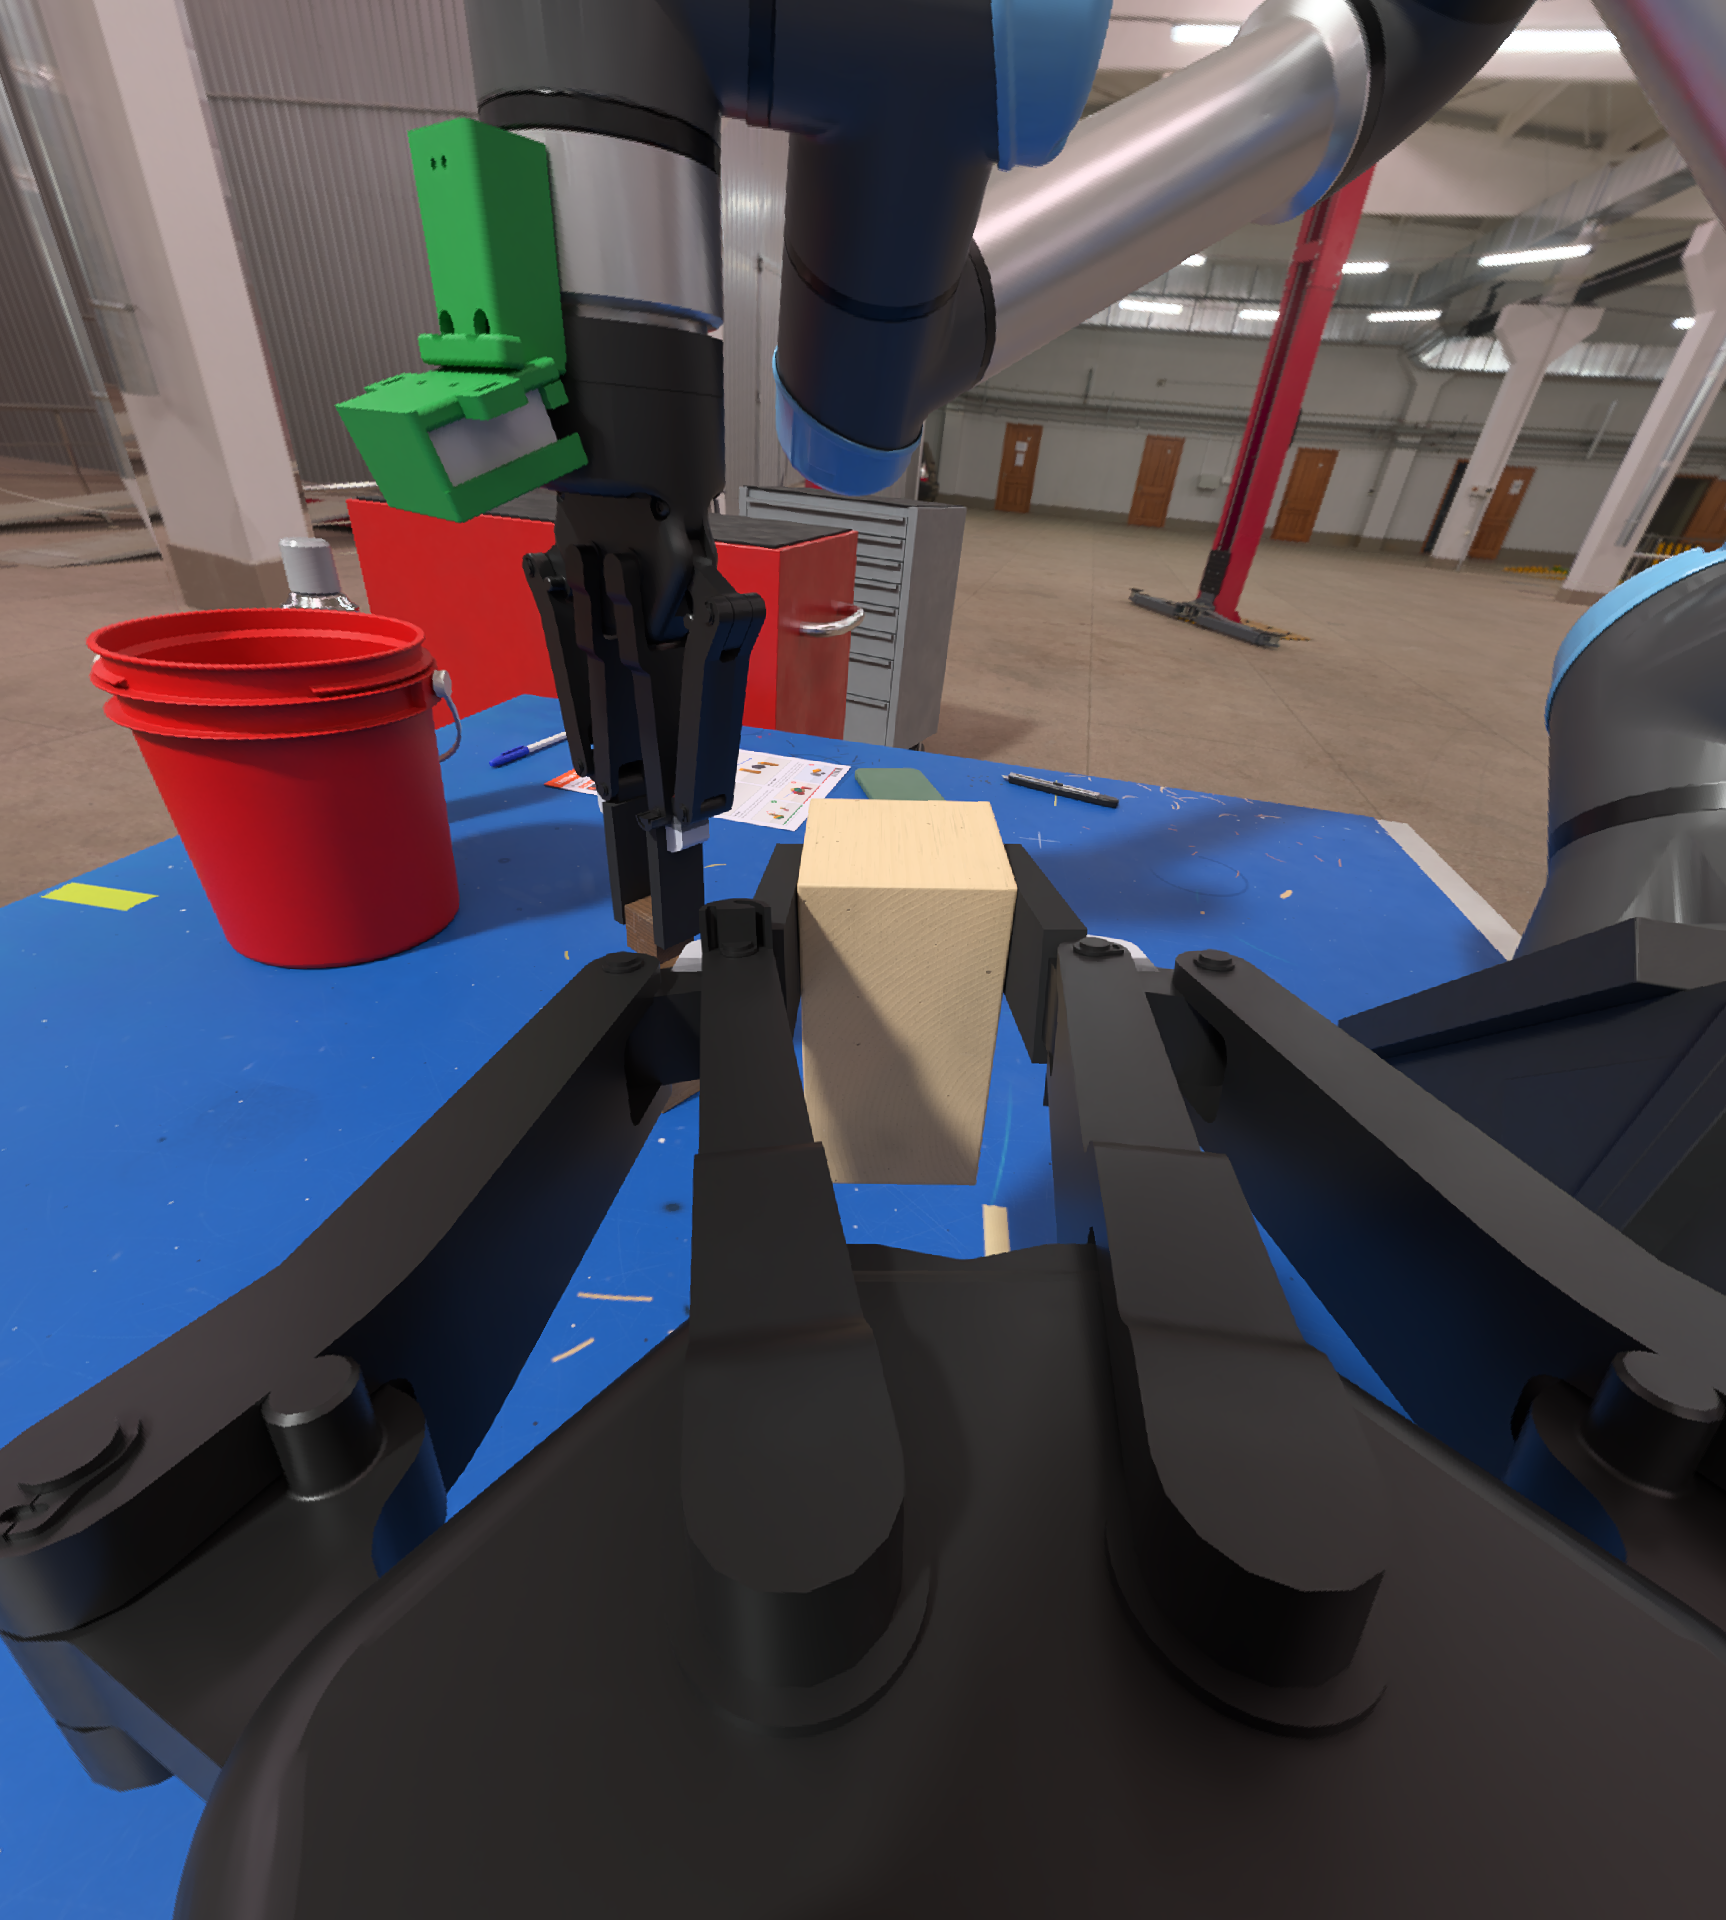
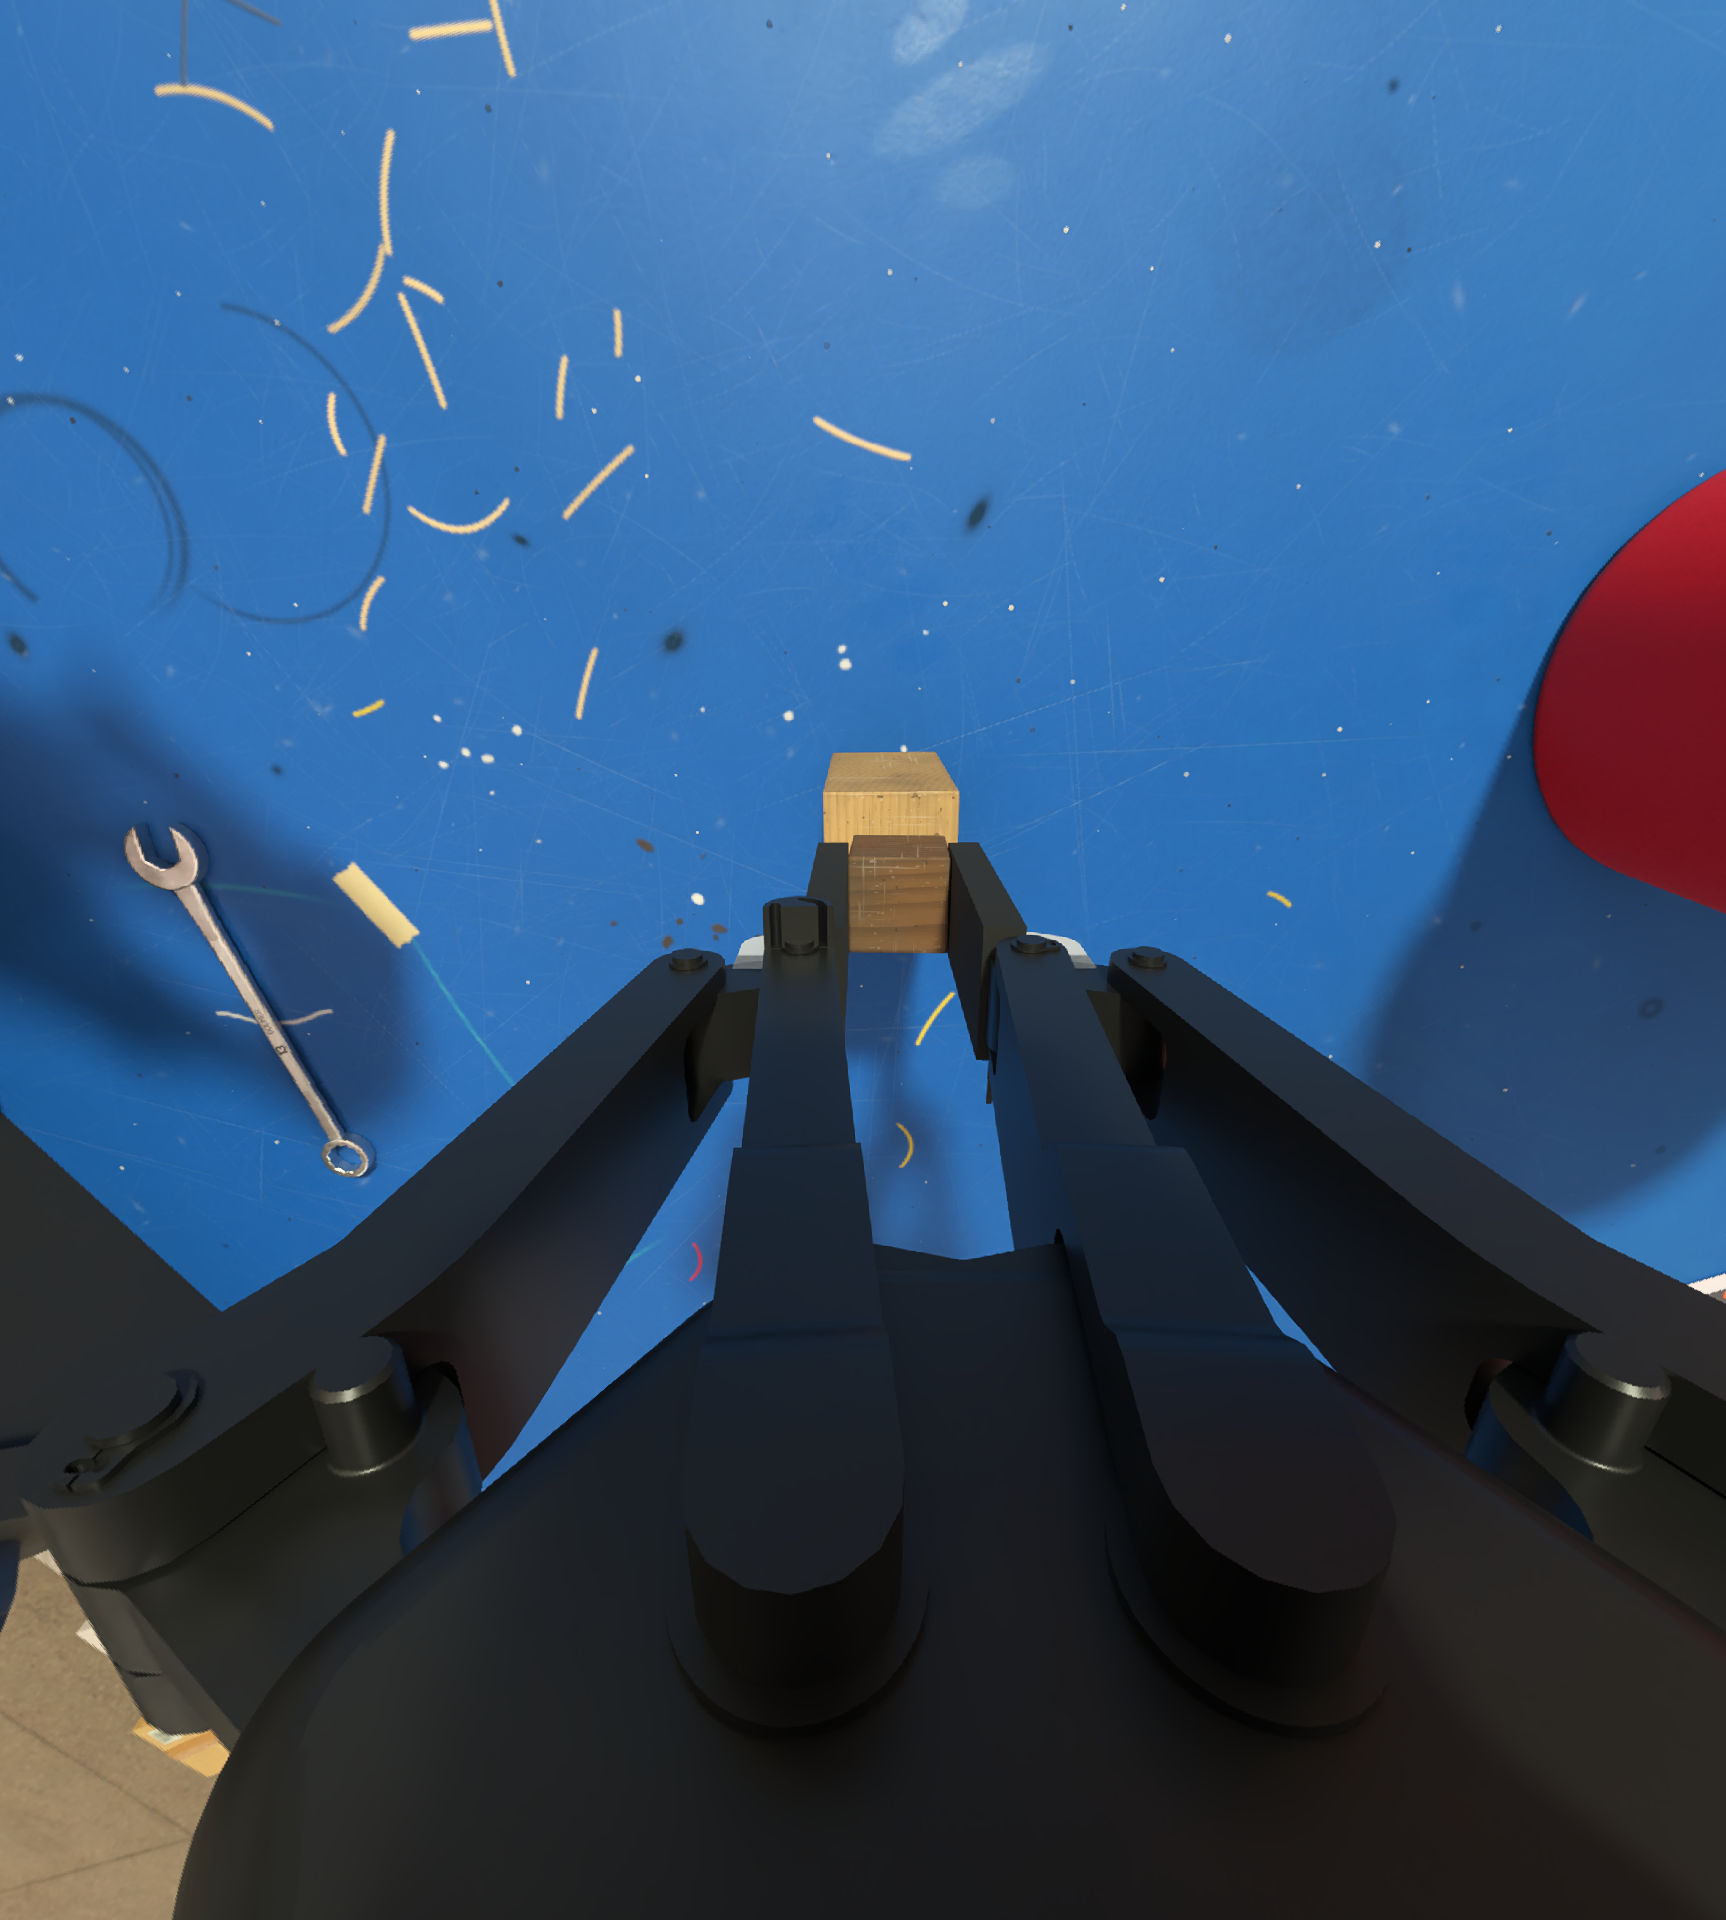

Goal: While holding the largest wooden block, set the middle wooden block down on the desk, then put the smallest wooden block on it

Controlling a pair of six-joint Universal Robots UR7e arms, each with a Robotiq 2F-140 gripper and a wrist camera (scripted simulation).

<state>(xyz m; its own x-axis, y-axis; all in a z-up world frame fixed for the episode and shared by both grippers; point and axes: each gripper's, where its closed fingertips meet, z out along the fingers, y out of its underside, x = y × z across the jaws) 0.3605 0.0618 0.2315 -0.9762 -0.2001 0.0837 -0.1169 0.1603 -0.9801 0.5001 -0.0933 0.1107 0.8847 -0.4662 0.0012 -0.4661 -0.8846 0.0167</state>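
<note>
My left gripper [image 1: 906,914] is shut on the largest wooden block [image 1: 900,987], a pale tall block held above the blue desk [image 1: 215,1091]. My right gripper [image 2: 898,883] is shut on the smallest wooden block [image 2: 897,894], a dark brown cube. The middle wooden block [image 2: 890,795], light tan, rests on the desk [image 2: 1150,416] directly beyond the small one. I cannot tell whether the two touch. In the left wrist view the right gripper [image 1: 656,904] points straight down, just left of my left fingers, with the brown block [image 1: 639,920] at its tips. The middle block is mostly hidden there.
A red bucket [image 1: 287,779] stands on the desk to the left, and its side shows in the right wrist view [image 2: 1690,707]. A wrench [image 2: 246,997] and a small pale wood strip [image 2: 376,904] lie nearby. A pen [image 1: 526,750], a printed sheet [image 1: 786,790] and a black tool [image 1: 1061,790] lie at the desk's far edge.
</note>
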